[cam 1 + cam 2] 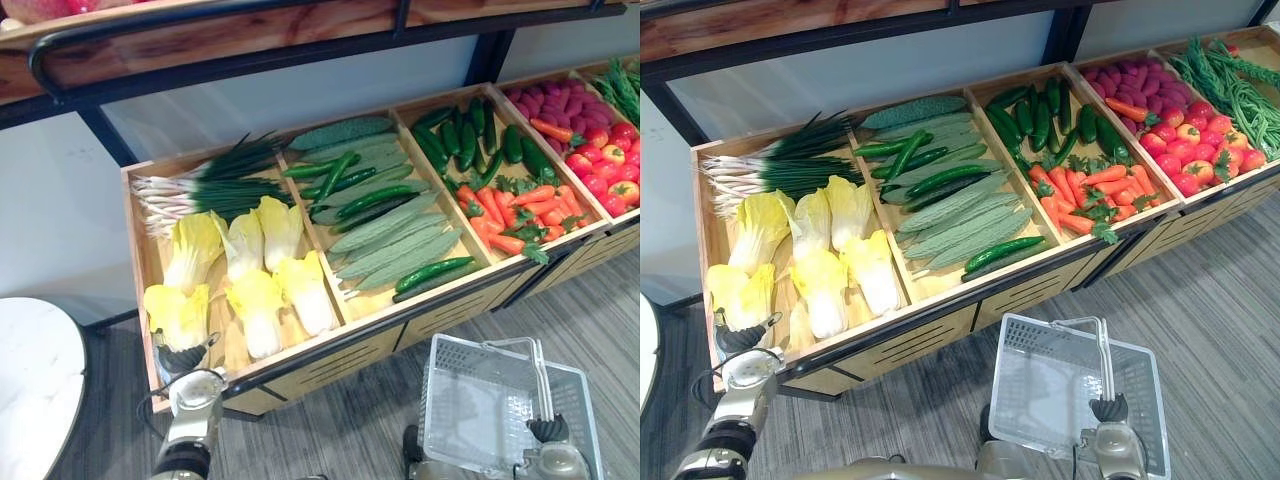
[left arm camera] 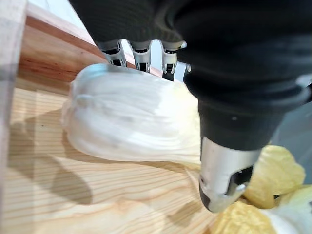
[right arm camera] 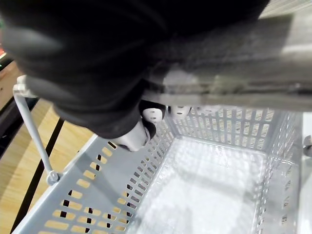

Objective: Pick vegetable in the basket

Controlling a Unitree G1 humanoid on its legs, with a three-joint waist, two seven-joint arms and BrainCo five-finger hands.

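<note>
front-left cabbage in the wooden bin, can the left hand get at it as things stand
Probably yes: the left hand is right over that cabbage, fingers across its white base, thumb on the near side, nothing in between.

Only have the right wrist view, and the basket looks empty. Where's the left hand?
Observer: The left hand is at the shelf's near left corner, on a cabbage.
Operator: Gripped?
Observer: No. In the left wrist view the fingers lie straight over its white base, and the thumb is off it.
Operator: Where's my side relative to the shelf?
Observer: The basket is in front of the carrots, lower than the shelf, with the right hand closed on its handle.
</note>
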